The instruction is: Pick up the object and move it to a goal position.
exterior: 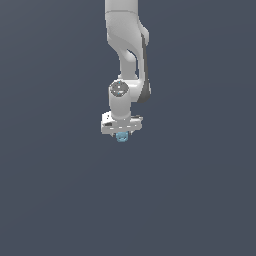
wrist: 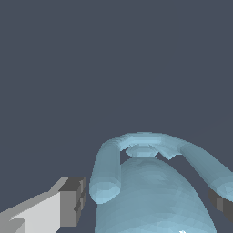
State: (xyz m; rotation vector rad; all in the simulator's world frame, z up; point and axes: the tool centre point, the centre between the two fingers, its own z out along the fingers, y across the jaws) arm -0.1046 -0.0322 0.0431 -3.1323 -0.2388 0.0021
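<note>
Grip looks still open around the object (exterior: pixel 121 136), which sits between the gripper (exterior: pixel 121 131) fingers at six o'clock below the wrist. I judge closing the fingers before carrying best, since the left finger (wrist: pixel 68 207) shows no contact.

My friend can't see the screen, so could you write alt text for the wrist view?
A light-blue object, rounded with a curved handle-like loop on top, fills the lower frame between two grey-tipped gripper fingers. Behind it is plain dark grey-blue background.
</note>
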